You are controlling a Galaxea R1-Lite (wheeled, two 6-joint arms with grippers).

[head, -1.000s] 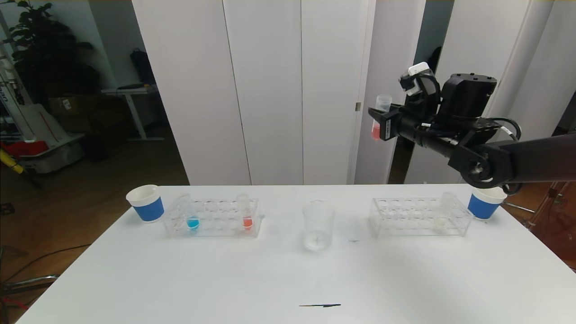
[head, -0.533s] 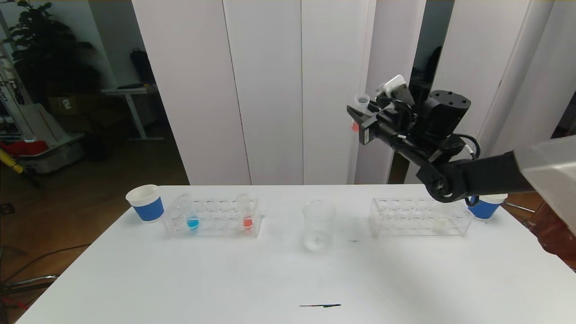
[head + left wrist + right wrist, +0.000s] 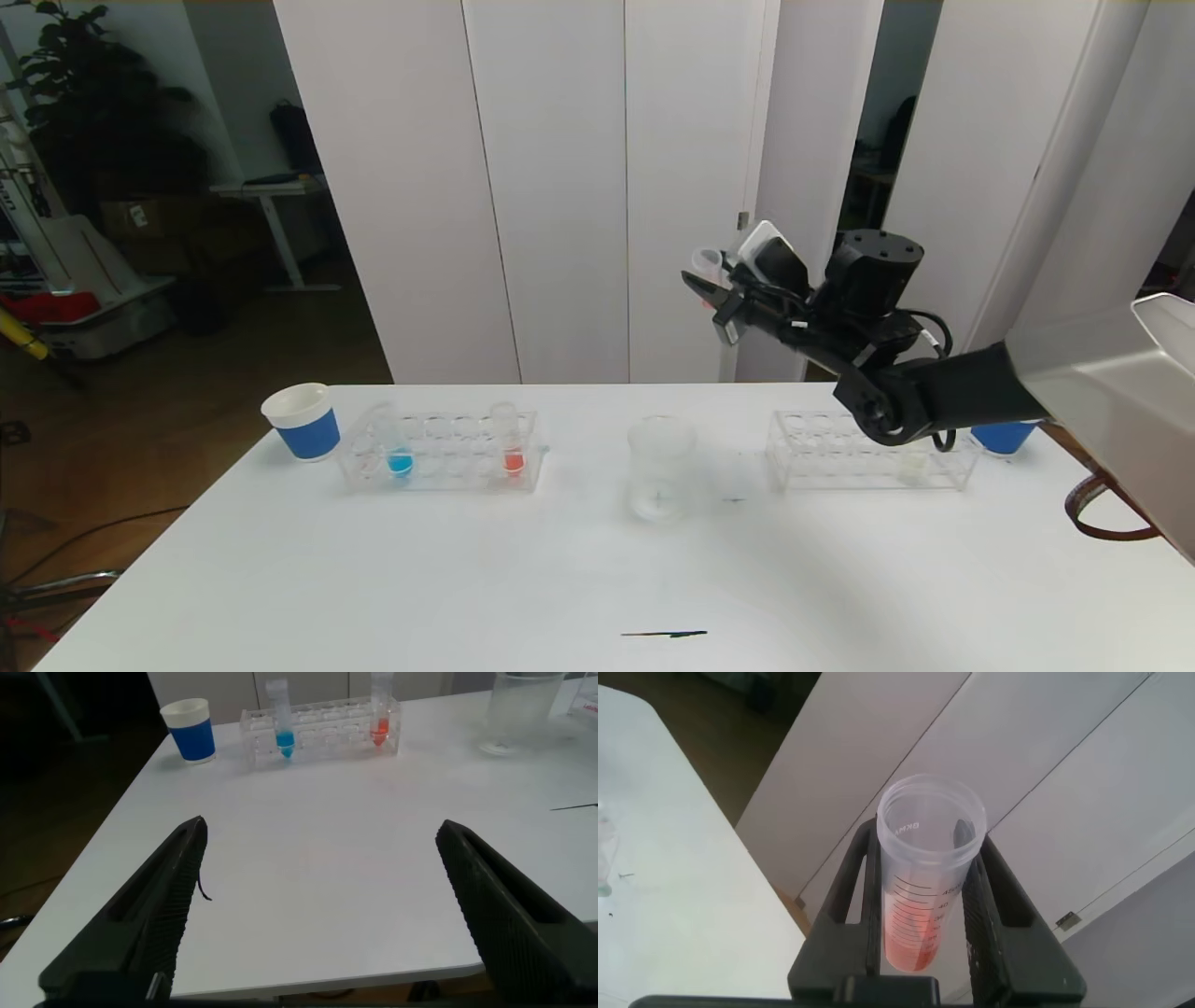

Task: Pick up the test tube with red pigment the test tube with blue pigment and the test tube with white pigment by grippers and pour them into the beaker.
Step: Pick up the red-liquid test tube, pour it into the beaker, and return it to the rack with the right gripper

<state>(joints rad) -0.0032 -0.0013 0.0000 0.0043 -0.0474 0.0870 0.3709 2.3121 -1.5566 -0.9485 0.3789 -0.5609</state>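
Clamped between the right gripper's (image 3: 923,896) black jaws: a clear graduated tube with red pigment (image 3: 926,873), mouth open, high above the white desk (image 3: 673,887).

On the plain white counter (image 3: 523,569), a clear tube (image 3: 400,446) holds cyan-blue liquid. At its 9 o'clock stands a white paper cup (image 3: 302,422) with a blue band. The clear graduated tube (image 3: 926,877) holds orange-red liquid between black fingers (image 3: 985,905).
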